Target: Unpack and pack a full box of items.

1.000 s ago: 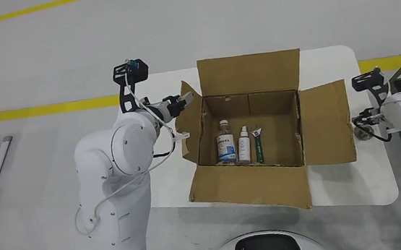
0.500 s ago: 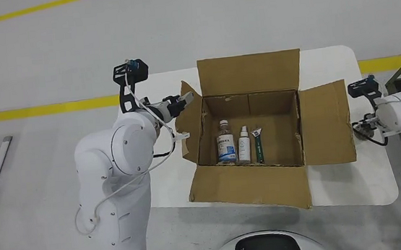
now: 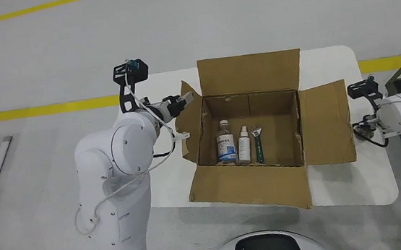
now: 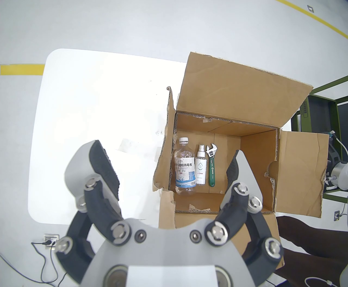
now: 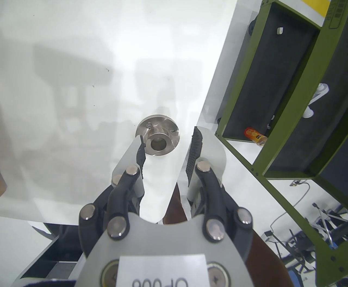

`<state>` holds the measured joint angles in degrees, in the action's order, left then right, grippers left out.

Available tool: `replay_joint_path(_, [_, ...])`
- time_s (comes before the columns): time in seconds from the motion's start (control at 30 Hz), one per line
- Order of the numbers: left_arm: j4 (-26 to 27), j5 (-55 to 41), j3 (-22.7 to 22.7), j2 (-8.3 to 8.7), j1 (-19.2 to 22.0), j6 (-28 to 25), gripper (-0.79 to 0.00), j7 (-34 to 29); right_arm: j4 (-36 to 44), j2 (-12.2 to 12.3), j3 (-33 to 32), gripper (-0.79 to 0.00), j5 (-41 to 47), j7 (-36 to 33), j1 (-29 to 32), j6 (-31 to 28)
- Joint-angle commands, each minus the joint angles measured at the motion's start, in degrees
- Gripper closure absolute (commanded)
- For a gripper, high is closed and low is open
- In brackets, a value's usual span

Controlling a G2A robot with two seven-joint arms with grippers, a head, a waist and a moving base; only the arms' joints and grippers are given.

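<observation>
**A:** From above first. The cardboard box (image 3: 250, 73)?

**B:** Stands open on the white table (image 3: 351, 183), flaps folded back. Holds three things side by side on its floor: a clear bottle (image 3: 225, 146), a small spray bottle (image 3: 244, 146) and a green-handled wrench (image 3: 258, 147).

**A:** And the left gripper (image 3: 182, 100)?

**B:** Hangs near the box's left flap, outside the box.

**A:** The right gripper (image 3: 365, 128)?

**B:** Sits past the right flap, close to the table's right edge.

**A:** Left wrist view, then. Fingers (image 4: 106, 168)?

**B:** Spread wide, gripping nothing. Looks down into the box from above. Shows the bottle nearest the left wall with its white cap toward the back. Puts the spray bottle next and the wrench after it, head toward the back wall.

**A:** Right wrist view?

**B:** Partly open, with pads (image 5: 192, 149) on either side of a metal flange (image 5: 157, 138). Stands hub-up on the bare table, outside the box. Cannot tell whether either pad touches it.

**A:** Anything past the table edge?

**B:** A green rack (image 5: 272, 108), among other things, beside the table.
</observation>
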<state>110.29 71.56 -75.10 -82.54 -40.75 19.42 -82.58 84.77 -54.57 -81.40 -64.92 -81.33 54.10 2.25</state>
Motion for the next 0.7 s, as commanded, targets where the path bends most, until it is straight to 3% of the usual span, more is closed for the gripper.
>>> replay_joint_path(0.0, [0.0,0.0,0.0,0.0,0.0,0.0,-0.785,0.0,-0.03,0.03,-0.27,-0.382,0.38,0.07,0.37,-0.13])
replay_joint_path(0.3, [0.0,0.0,0.0,0.0,0.0,0.0,-0.785,0.0,-1.1,-0.05,-0.61,-0.397,2.36,1.2,0.87,-0.5])
replay_joint_path(0.67, [0.0,0.0,0.0,0.0,0.0,0.0,-0.785,0.0,-4.28,-0.35,0.72,-0.348,3.34,2.43,-0.42,-0.84])
